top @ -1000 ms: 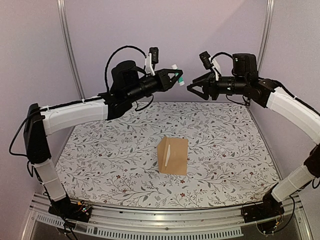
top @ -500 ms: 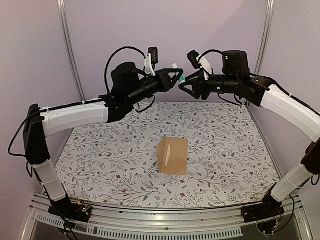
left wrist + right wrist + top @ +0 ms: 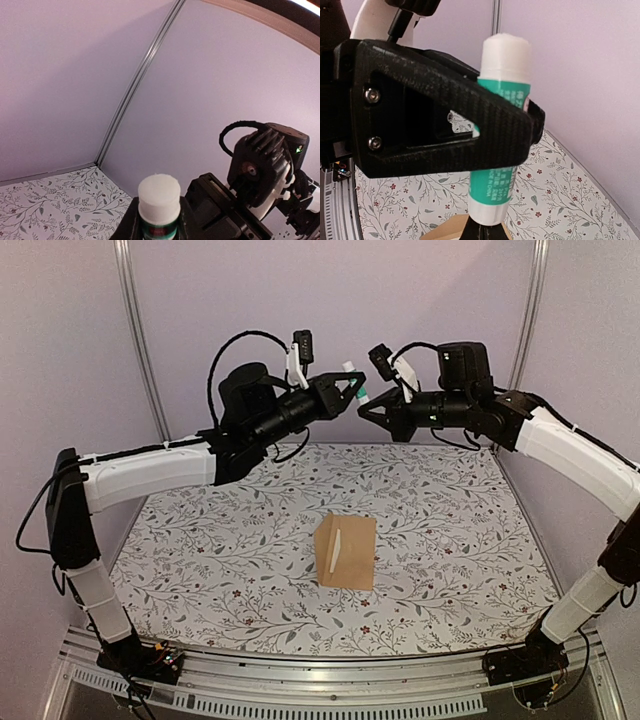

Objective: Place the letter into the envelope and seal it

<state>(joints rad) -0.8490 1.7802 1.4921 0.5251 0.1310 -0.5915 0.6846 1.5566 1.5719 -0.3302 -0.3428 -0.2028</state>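
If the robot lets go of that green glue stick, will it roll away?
Probably yes: the glue stick is a round tube, so lying down it would likely roll. It looks hard and smooth, so it might slip in the left hand.

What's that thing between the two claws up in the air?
A green glue stick with a white cap, clamped in the left gripper, close to the right gripper. The right wrist view shows it best.

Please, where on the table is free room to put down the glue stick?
The tablecloth is bare left of the envelope, right of it, and behind it. Crowded only up at the back, where left pincer, glue stick and right pincer meet.
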